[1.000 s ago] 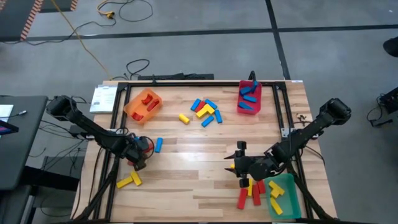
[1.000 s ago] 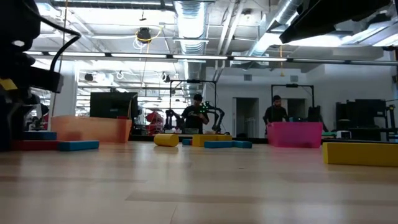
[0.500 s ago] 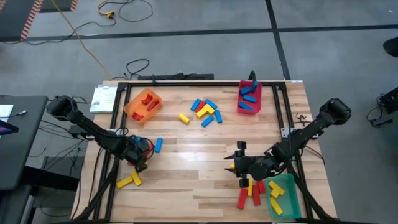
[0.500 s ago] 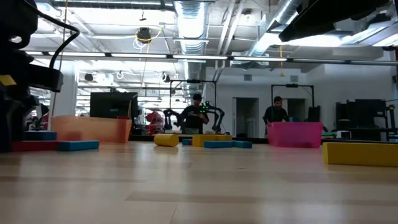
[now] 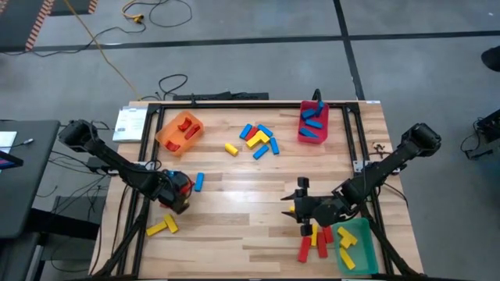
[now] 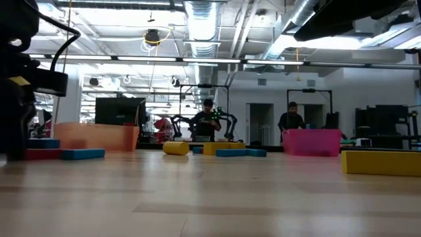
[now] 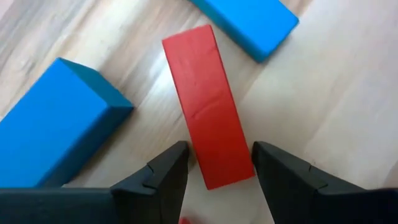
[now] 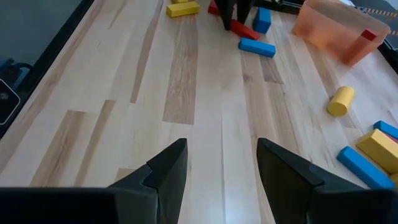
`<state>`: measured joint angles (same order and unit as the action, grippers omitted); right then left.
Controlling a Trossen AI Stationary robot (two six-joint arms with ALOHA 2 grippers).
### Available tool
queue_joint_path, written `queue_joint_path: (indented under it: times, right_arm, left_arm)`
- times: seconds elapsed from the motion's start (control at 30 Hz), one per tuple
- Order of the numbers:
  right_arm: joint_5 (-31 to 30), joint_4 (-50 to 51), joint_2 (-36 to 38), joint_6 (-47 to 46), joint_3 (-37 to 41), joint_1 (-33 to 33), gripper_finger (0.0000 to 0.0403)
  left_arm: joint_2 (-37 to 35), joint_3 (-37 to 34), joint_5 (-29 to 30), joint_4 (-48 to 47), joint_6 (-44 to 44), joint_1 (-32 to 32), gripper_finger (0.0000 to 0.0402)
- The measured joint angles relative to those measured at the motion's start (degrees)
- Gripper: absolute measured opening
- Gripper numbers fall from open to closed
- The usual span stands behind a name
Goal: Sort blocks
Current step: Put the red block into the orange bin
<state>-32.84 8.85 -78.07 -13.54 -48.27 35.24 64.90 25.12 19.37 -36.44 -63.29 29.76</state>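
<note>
Across the pale wooden tabletop point(image 5: 234, 211), planked lengthwise and framed by black rails, the blocks lie in scattered groups: a mixed red, blue and yellow cluster point(image 5: 256, 139) near the far middle, two yellow blocks point(image 5: 162, 226) near the front on my left, and red and yellow blocks point(image 5: 314, 240) near the front on my right, just beside the green bin point(image 5: 358, 243). An orange bin point(image 5: 180, 131) holding red blocks stands at the far left, and a red bin point(image 5: 313, 123) holding blue blocks at the far right. My left hand point(image 7: 216, 177) is lowered to the wood, fingers apart, straddling the near end of a red block point(image 7: 208, 104) without clamping it; blue blocks point(image 7: 59, 121) lie just beside it on either side. My right hand point(image 8: 217, 165) hovers over bare planks at the front right, fingers apart and holding nothing. Beyond the tabletop, grey concrete floor point(image 5: 250, 55) carries loose cables, and a dark side table point(image 5: 23, 179) stands at my left. From table height, the room behind shows a ceiling of ducts and strip lights point(image 6: 204, 26), with two people point(image 6: 209, 122) standing far off.
</note>
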Motion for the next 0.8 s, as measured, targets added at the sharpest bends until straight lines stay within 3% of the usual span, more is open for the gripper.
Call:
queue_joint_path:
  times: [0.2,0.43,0.63,0.8]
  right_arm:
    - [0.0,-0.5,0.0,0.0,0.0,0.0,0.0207]
    - [0.0,-0.6,0.0,0.0,0.0,0.0,0.0207]
    - [0.0,-0.8,0.0,0.0,0.0,0.0,0.0207]
    - [0.0,-2.7,0.0,1.3,0.0,-0.2,0.0207]
  left_arm:
    - [0.1,0.0,2.5,0.5,-1.2,-0.2,0.0180]
    - [3.1,0.1,-0.3,0.7,-0.8,-1.1,0.0152]
    - [5.3,0.9,-0.8,1.5,3.9,-1.1,0.0102]
    - [4.7,3.3,-0.8,1.8,10.5,-1.0,0.0102]
